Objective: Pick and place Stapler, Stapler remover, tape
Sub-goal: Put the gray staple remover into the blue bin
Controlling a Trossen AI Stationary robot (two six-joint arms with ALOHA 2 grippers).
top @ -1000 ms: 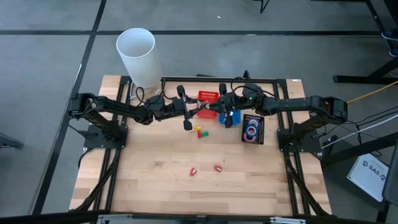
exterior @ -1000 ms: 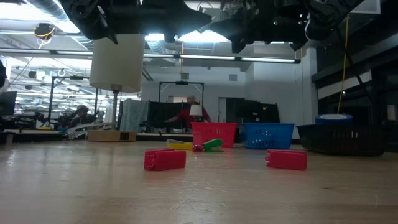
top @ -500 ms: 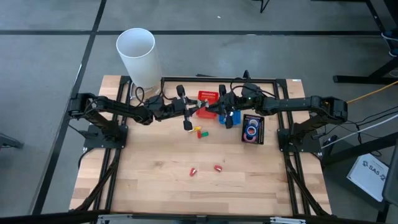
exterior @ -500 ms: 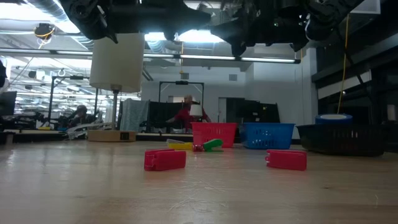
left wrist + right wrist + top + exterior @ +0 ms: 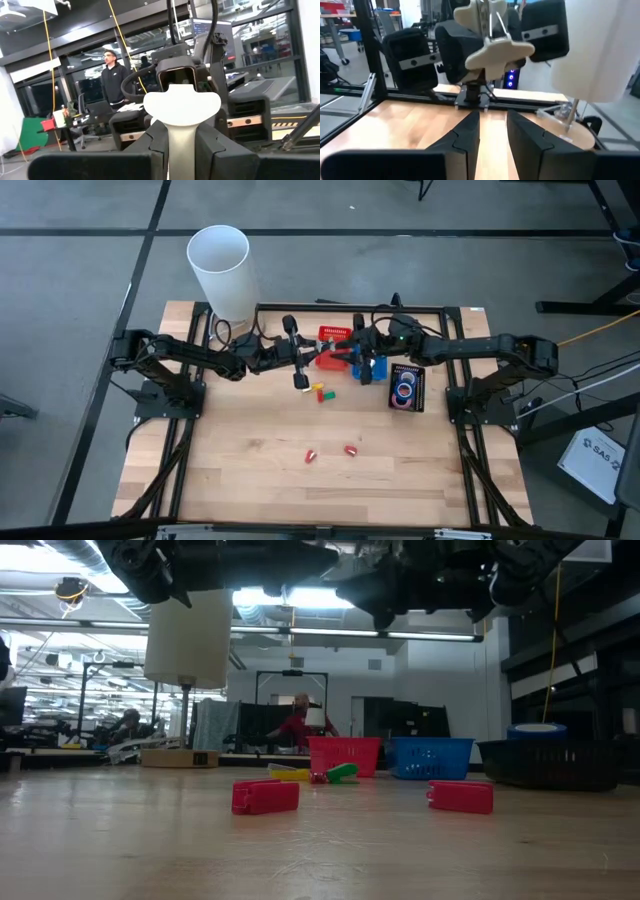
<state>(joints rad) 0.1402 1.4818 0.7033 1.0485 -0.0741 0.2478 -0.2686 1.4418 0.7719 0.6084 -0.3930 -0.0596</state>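
A cream staple remover (image 5: 322,356) hangs above the far middle of the table between my two grippers. My left gripper (image 5: 305,358) is shut on it. My right gripper (image 5: 492,117) faces it from the table's right side, open, with its fingers short of the remover (image 5: 495,47) and touching nothing. Two small red staplers (image 5: 311,454) (image 5: 351,449) lie flat on the wood nearer the front. Pink and blue tape rolls (image 5: 404,388) lie in a black tray (image 5: 418,374) under the right arm. My left gripper pinches the staple remover's narrow stem (image 5: 181,150) between its two fingers (image 5: 155,145). The fingers come level from the table's left. The broad winged end (image 5: 182,102) sticks out past the fingertips toward the right arm. The remover is lifted clear of the table.
A red basket (image 5: 335,337) and a blue basket (image 5: 372,367) stand under the grippers. Yellow and green blocky pieces (image 5: 322,391) lie just in front of them. A tall white cylinder (image 5: 222,272) stands at the far left. Bare wood stretches across the near half.
My left gripper has shut on the staple remover, and my right gripper has opened and let go of it. Both arms have stayed where they were, and the remover has kept its place in the air.
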